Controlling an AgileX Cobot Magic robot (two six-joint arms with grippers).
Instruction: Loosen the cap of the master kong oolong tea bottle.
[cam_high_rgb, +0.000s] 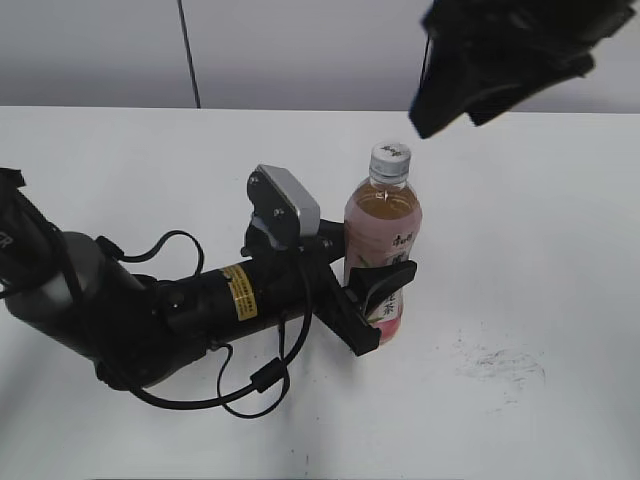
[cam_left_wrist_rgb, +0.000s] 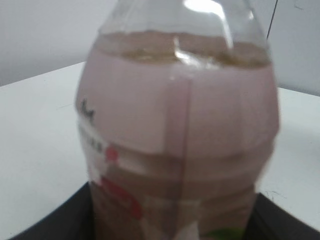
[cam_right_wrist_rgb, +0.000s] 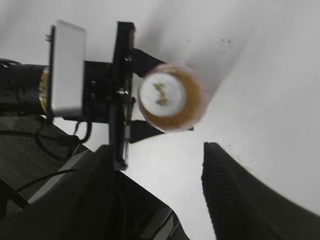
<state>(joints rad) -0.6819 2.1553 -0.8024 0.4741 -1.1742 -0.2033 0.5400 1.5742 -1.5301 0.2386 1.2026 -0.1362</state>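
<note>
Nearest us, the left gripper lies low along the white table, its jaws closed around the lower body of the tall clear plastic master kong oolong tea bottle, amber tea showing above its pink-and-white label. The bottle stands upright, pinned between those jaws. Its small white ribbed cap sits on top, above the left jaws and untouched. Farther back and higher, the right gripper hangs over the cap, jaws spread wide with nothing in them; the cap lies below and just ahead of them. So it looks like the approach step: next, the right gripper needs to descend, centre on the cap, close, and twist.
</note>
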